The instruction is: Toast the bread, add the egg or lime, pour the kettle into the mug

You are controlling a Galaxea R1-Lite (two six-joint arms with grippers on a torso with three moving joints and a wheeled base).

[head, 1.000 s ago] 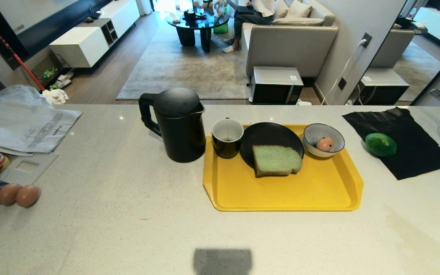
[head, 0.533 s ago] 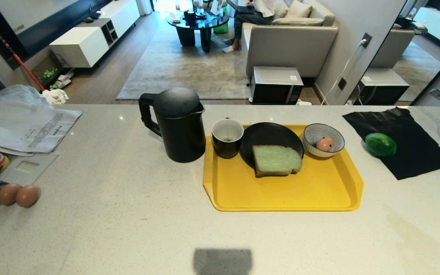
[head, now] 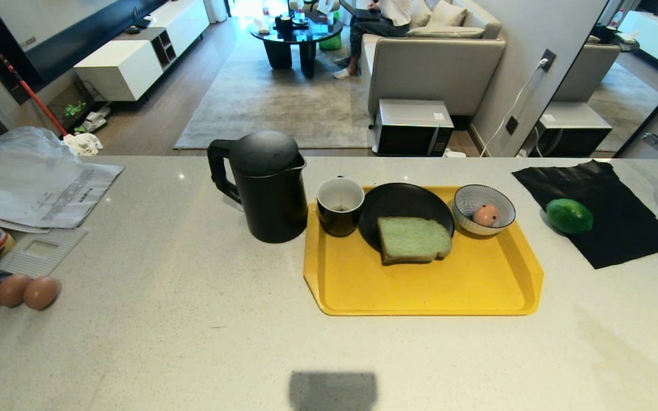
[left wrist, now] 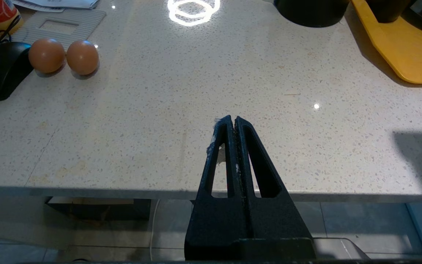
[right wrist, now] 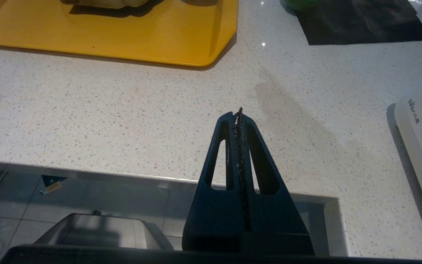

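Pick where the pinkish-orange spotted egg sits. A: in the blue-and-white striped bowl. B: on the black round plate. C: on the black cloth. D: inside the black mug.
A: the pinkish-orange spotted egg lies inside the blue-and-white striped bowl on the yellow plastic tray.

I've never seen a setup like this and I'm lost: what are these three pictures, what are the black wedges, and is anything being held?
A two-armed robot faces a counter. The wide picture comes from its head camera; the others come from each wrist. The black wedges are the left gripper and right gripper, fingers shut, empty, parked at the counter's near edge. The yellow tray holds the mug, a black plate with the bread, and a striped bowl with the egg. The kettle stands beside the tray; the lime lies on a black cloth.
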